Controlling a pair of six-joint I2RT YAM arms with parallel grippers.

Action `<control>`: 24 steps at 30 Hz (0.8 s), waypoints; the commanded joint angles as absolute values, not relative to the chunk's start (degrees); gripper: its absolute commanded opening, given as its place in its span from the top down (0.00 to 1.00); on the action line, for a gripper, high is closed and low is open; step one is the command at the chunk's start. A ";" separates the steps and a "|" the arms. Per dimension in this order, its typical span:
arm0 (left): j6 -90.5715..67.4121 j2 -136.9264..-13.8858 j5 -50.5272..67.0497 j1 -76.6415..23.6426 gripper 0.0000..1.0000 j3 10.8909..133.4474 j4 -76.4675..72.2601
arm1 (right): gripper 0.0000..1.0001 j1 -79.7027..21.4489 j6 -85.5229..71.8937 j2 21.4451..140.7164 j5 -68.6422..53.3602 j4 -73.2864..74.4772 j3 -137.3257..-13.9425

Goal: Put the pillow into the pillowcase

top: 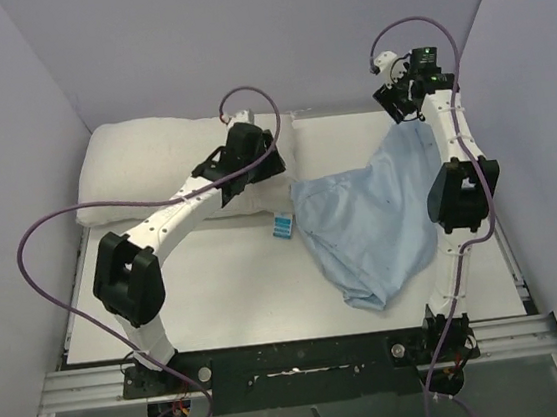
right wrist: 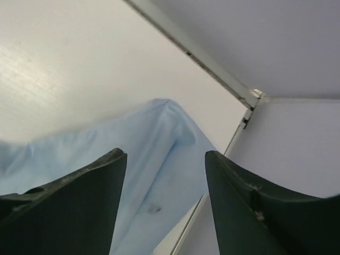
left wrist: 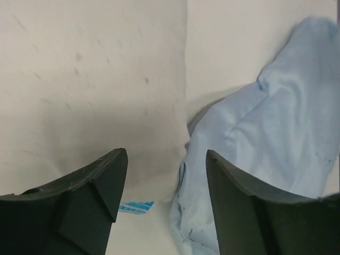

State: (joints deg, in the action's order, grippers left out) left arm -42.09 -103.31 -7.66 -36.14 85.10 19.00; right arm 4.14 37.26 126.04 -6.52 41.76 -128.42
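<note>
Wrist views only: left gripper [left wrist: 166, 154] wide over pillow [left wrist: 79, 79], right gripper [right wrist: 165, 153] wide over pillowcase [right wrist: 154, 125].

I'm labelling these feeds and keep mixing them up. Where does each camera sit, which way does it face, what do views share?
Top external: fixed above and behind, looking down on the table; both arms, pillow far left, pillowcase right.
Left wrist: on the left arm, looking down at pillow edge and pillowcase; the open left pincer shows.
Right wrist: on the right arm, facing the table's far right corner over the pillowcase; the open right pincer shows.
Shared: the pillowcase in all; the pillow in top and left wrist.
</note>
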 commanded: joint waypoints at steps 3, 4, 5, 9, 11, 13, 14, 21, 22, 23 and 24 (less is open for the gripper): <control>-28.07 -90.55 -17.56 -32.24 0.38 89.88 18.77 | 0.14 4.68 36.44 111.44 -25.38 50.06 -124.94; -26.90 -87.62 -13.76 -30.92 0.38 87.12 17.58 | 0.11 4.66 37.60 108.16 -30.76 50.58 -120.32; -25.49 -84.29 -9.24 -30.02 0.38 84.04 15.57 | 0.10 4.61 38.53 105.22 -34.91 50.66 -115.71; -27.55 -72.54 6.36 -29.29 0.38 67.39 6.95 | 0.11 5.86 38.63 95.93 -47.05 53.94 -102.57; -31.10 -68.74 10.10 -30.55 0.38 60.81 5.01 | 0.13 6.68 41.06 94.00 -56.75 61.04 -98.35; -32.71 -65.79 8.40 -33.60 0.38 54.41 2.95 | 0.16 3.96 46.61 92.77 -63.74 70.18 -92.84; -33.04 -64.61 6.41 -35.56 0.38 51.08 1.25 | 0.16 1.06 47.52 92.12 -64.22 71.16 -89.92; -33.30 -62.78 1.10 -38.51 0.38 40.26 -10.64 | 0.14 -17.51 22.76 91.86 -45.97 47.71 -77.51; -32.51 -62.71 1.02 -38.30 0.38 40.63 -9.38 | 0.14 -17.92 20.23 93.78 -44.21 46.09 -78.41; -31.91 -62.55 0.79 -38.12 0.38 41.10 -8.34 | 0.15 -18.41 18.48 95.50 -43.55 44.81 -79.64; -31.56 -62.31 0.44 -38.00 0.38 41.65 -6.43 | 0.15 -18.97 16.88 97.16 -41.78 43.49 -80.85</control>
State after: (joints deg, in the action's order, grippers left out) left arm -32.77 -63.64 2.39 -38.70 38.50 -0.30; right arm -19.66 28.95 94.50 -48.03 54.63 -76.38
